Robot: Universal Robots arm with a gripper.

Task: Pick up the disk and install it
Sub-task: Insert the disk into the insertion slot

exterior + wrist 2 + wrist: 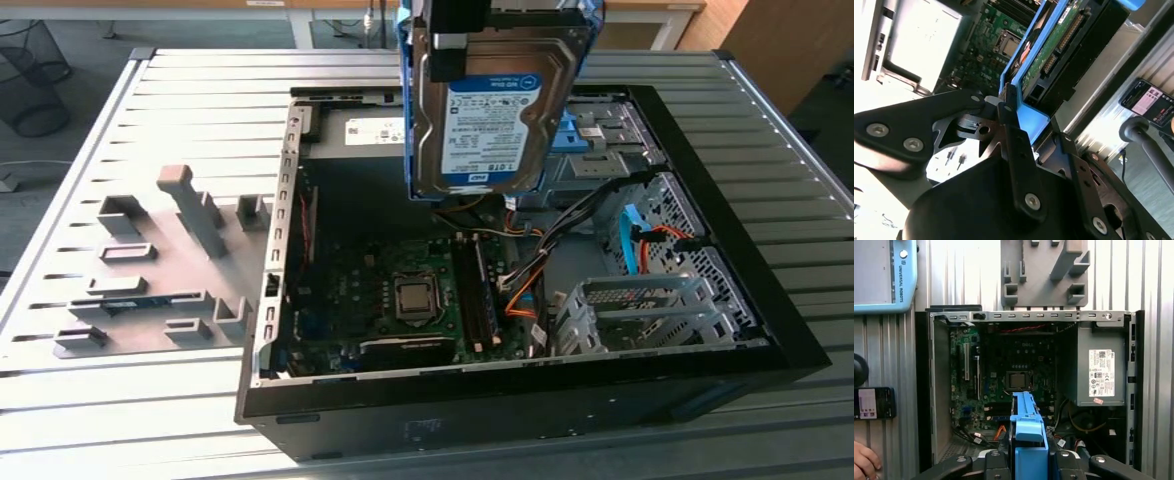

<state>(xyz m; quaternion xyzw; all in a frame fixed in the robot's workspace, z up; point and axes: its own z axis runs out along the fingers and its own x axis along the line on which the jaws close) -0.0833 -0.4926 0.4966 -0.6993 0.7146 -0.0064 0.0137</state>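
The gripper [1006,107] is clamped narrow on the blue handle end of the disk [487,120], pinching the plastic rail from both sides. The disk hangs straight below the gripper, its long axis upright and its labelled face turned to the exterior view. It hovers over the open computer case [787,330], above the motherboard [400,295] and toward the case's far wall. The grey drive cage [641,310] sits lower, in the case's near corner on the exterior view's right, well apart from the disk; I judge the disk not yet installed. The case lies flat across the middle of the slatted worktop [174,100], with a grey fixture block [160,260] near the worktop's edge at the exterior view's left
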